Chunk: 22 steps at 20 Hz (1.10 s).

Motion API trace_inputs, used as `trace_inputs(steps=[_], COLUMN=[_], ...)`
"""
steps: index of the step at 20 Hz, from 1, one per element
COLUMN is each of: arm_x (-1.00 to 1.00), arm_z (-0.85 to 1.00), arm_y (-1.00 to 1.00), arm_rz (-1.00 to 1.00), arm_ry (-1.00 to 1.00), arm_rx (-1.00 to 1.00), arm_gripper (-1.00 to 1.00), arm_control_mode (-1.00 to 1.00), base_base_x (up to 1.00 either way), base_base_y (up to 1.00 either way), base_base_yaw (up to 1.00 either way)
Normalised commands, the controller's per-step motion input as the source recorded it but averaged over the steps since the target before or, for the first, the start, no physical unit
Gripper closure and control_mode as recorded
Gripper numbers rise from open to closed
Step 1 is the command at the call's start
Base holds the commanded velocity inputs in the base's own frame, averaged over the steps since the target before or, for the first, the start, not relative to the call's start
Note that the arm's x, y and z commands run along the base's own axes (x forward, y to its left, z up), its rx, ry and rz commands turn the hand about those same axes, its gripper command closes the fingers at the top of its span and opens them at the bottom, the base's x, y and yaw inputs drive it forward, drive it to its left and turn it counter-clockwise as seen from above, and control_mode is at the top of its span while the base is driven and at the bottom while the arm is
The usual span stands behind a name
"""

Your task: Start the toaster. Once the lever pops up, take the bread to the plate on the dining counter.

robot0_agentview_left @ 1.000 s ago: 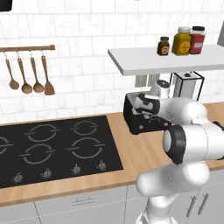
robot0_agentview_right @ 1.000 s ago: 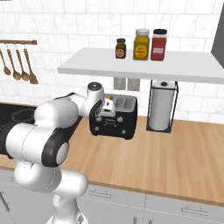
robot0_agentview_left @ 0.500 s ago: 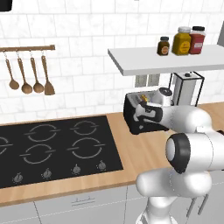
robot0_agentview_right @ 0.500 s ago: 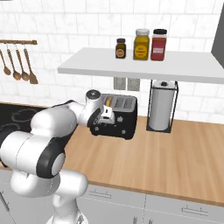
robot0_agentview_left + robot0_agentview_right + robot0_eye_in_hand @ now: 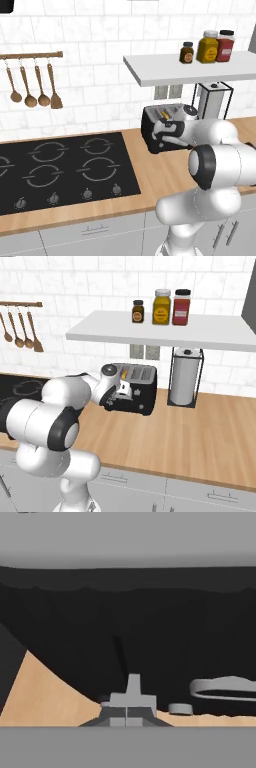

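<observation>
The black toaster (image 5: 149,136) (image 5: 145,393) stands on the wooden worktop under the wall shelf. A yellowish corner of the bread (image 5: 163,115) (image 5: 124,374) shows in its top slot. My gripper (image 5: 160,133) (image 5: 123,395) is shut with nothing held, pressed close against the toaster's end face, low down. In the hand view that dark face (image 5: 150,627) is very near. The closed gripper (image 5: 126,714) sits right on top of a small grey lever (image 5: 133,684) at the foot of a vertical slot, with a grey knob (image 5: 222,688) to its right. The plate and the dining counter are out of view.
A black hob (image 5: 60,167) lies left of the toaster. A paper-towel holder (image 5: 185,381) stands just to its right. The white shelf (image 5: 165,331) overhead carries three jars. Wooden spoons (image 5: 35,85) hang on the tiled wall. Bare worktop (image 5: 200,431) stretches right.
My hand has slid down the toaster's end face from near the top to low down. The gripper stayed shut.
</observation>
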Motion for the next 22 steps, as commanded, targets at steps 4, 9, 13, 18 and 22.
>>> trace_inputs(steps=[4, 9, 13, 18, 22], arm_x=[-0.15, -0.33, -0.32, -0.47, -0.39], arm_z=[-0.47, -0.63, -0.77, -0.47, -0.08], arm_y=[0.0, 0.0, 0.01, 0.05, 0.04], arm_rz=[0.0, -0.02, -0.01, -0.01, -0.01], arm_ry=[0.0, 0.0, 0.0, -0.01, -0.01], arm_rx=[0.01, 0.0, 0.0, 0.0, 0.0], arm_gripper=[1.0, 1.0, 1.0, 1.0, 1.0], arm_control_mode=[-1.0, -1.0, -1.0, -1.0, -1.0], base_base_x=[0.0, 0.0, 0.0, 0.0, 0.0], base_base_y=[0.0, 0.0, 0.0, 0.0, 0.0], base_base_yaw=[0.0, 0.0, 0.0, 0.0, 0.0])
